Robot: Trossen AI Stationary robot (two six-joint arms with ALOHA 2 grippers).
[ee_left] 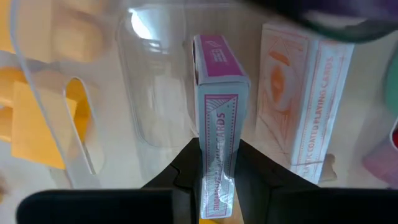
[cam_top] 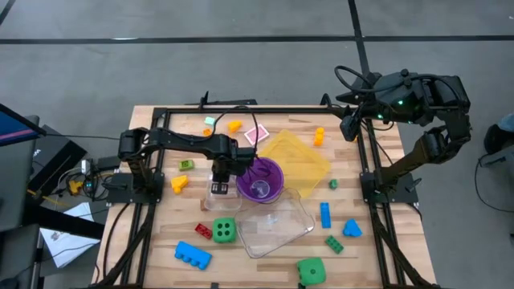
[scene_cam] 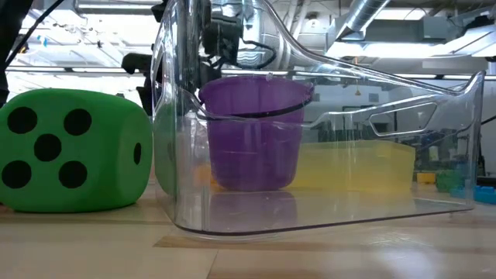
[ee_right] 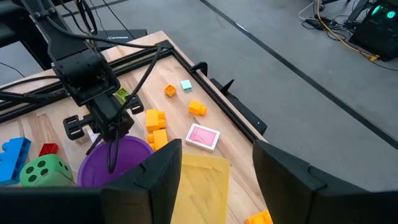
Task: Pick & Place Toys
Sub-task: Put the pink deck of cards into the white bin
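Note:
My left gripper point(cam_top: 218, 185) points down into a small clear tub point(cam_top: 215, 199) beside the purple cup point(cam_top: 259, 181) and is shut on a pink-and-white card box point(ee_left: 217, 106). An orange-and-white card box point(ee_left: 305, 106) lies beside it in the tub. Toys lie about the table: two green dice point(cam_top: 225, 230) point(cam_top: 312, 271), a blue brick point(cam_top: 193, 255), a red brick point(cam_top: 203, 231), and orange bits point(cam_top: 178, 183) point(cam_top: 234, 126). My right gripper point(ee_right: 214, 180) is open, raised off the table's far right corner, with nothing between its fingers. My left gripper pinches the card box by its two broad faces point(ee_left: 217, 146) between its two fingers point(ee_left: 186, 171), coming from above and pointing down. The box stands on edge in the hold, a narrow side toward the wrist camera. Whether it touches the tub's floor, I cannot tell.
A yellow translucent tray point(cam_top: 301, 156) lies right of the cup and a large clear tub point(cam_top: 277, 229) in front of it. Another pink card box point(cam_top: 255, 134) lies at the far middle. Blue point(cam_top: 325, 215) and green point(cam_top: 333, 245) bricks sit at the right. A black frame point(cam_top: 241, 108) rims the table.

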